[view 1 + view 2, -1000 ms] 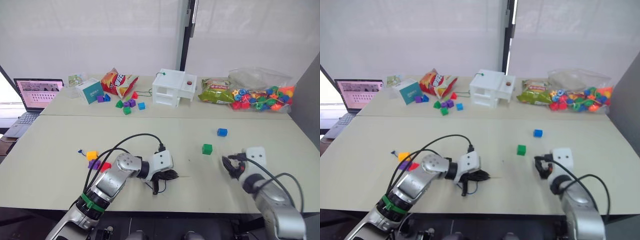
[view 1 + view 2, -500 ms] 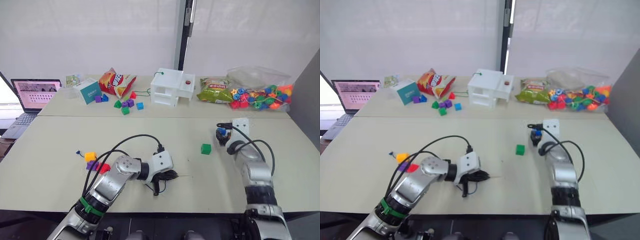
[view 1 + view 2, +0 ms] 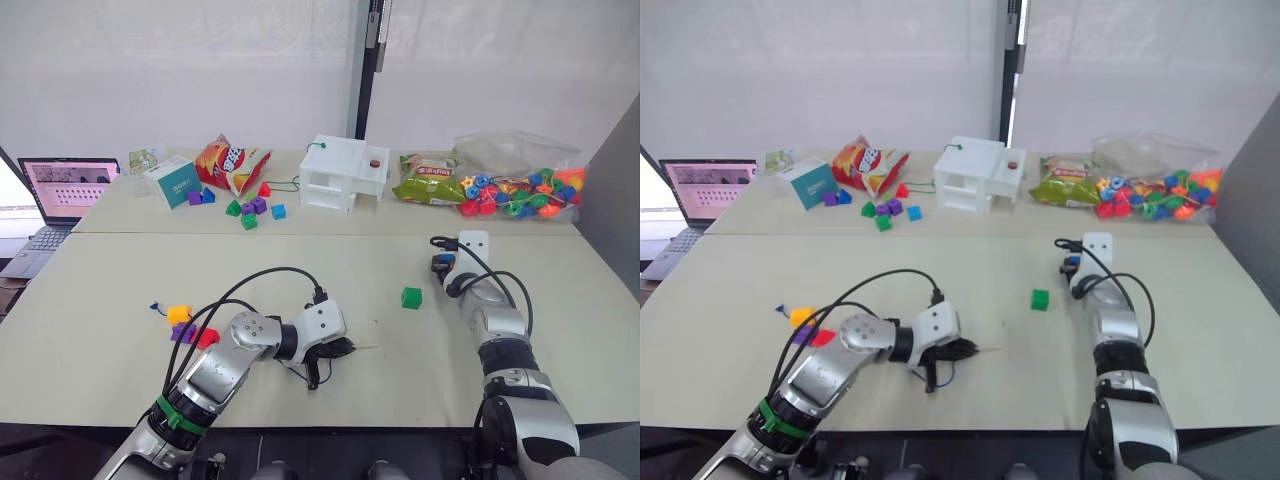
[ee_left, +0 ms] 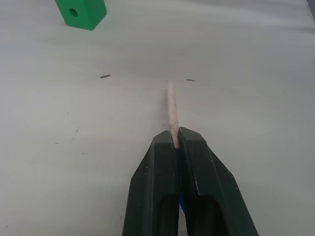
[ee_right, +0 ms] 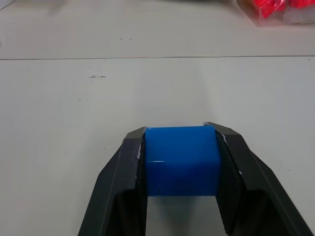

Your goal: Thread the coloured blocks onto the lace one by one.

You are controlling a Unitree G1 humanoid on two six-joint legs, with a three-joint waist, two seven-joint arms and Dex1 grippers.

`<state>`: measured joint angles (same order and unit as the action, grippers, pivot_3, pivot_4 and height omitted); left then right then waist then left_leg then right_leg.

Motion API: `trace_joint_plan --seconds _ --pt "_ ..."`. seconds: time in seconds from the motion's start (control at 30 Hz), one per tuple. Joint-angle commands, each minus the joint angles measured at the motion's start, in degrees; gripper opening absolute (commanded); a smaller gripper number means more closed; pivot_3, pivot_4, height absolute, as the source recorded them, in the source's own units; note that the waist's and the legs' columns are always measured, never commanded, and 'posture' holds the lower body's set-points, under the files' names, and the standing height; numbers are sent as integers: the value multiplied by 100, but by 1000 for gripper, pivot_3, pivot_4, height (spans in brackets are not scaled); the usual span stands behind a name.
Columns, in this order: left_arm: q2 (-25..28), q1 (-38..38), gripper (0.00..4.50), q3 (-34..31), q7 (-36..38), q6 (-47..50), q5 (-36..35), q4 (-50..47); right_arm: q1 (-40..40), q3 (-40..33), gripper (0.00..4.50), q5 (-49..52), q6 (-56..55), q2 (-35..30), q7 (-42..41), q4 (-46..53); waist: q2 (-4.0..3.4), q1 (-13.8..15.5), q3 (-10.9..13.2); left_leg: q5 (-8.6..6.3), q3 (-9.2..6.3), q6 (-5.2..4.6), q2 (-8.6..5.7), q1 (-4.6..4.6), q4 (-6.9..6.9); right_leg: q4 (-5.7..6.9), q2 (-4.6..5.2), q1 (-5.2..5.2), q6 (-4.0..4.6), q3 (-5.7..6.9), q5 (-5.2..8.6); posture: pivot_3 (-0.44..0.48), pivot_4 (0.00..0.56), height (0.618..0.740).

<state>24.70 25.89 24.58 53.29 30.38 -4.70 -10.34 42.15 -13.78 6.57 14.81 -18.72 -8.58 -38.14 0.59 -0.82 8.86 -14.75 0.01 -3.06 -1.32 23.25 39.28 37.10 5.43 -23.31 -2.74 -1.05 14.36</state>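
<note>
Pale tabletops fill the head views, with a white curtain behind. On the near table the left gripper lies low at the front, clenched on the lace; the lace's pale tip pokes out toward the robot's right, its long axis running roughly across the table, passing in front of the green block, which sits well apart from it. Yellow-orange, purple and red blocks cluster to the left of that arm. The right gripper is at the blue block further back on the table. A second ago the right arm was pulled in near the table's front edge with the blue block lying free; it has since reached out to the block, while the left gripper has stayed put.

Seen from the left wrist, the two black fingers are pressed together on the lace, whose stiff tip points straight away along the fingers, just above the tabletop, with the green block off to the upper left.

Seen from the right wrist, the fingers hug the blue block on both sides, gripping it over the tabletop.
</note>
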Motion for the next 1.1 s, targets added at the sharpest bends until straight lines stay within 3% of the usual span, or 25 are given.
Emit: trace_joint_plan --seconds 0.03,0.1,0.33,0.47,0.63,0.73,1.1 --pt "11 32 0 -82 -1 -58 -69 -82 -115 -70 1214 242 210 18 -31 953 0 -4 0 0 0 0 0 0 0 0 0 -1 0 0 0 0 150 740" --pt "17 28 0 -75 16 -77 -73 -65 -373 -88 1214 393 594 95 62 1828 -1 3 0 0 0 0 1 0 -1 0 0 -1 0 -1 0 0 150 740" --pt "45 51 0 -76 114 -143 -110 72 -2444 425 1214 799 3879 188 720 7773 -18 62 -11 3 -1 2 -5 62 -6 17 6 -76 -1 -7 0 0 150 740" --pt "31 71 0 -54 206 -185 -128 171 -3209 1082 1214 857 5009 226 1077 9500 -18 35 -11 7 1 6 -4 69 -2 20 -2 -84 0 -11 -1 0 150 740" --pt "18 79 0 2 333 -232 -122 201 -4233 2029 1214 808 5133 313 1757 9814 -17 50 -11 15 0 4 -6 47 10 2 -1 -64 0 -6 0 0 150 740" --pt "-26 150 0 -21 345 -213 -130 211 -4832 2225 1214 667 5299 819 1939 9635 -17 48 -11 16 0 5 -7 51 10 3 -1 -68 0 -8 0 0 150 740" --pt "25 178 0 -61 382 -253 -77 231 -5064 2122 1214 742 5113 1726 1689 8859 -13 16 -14 18 -1 7 -4 49 10 4 -6 -70 1 -7 0 0 150 740"
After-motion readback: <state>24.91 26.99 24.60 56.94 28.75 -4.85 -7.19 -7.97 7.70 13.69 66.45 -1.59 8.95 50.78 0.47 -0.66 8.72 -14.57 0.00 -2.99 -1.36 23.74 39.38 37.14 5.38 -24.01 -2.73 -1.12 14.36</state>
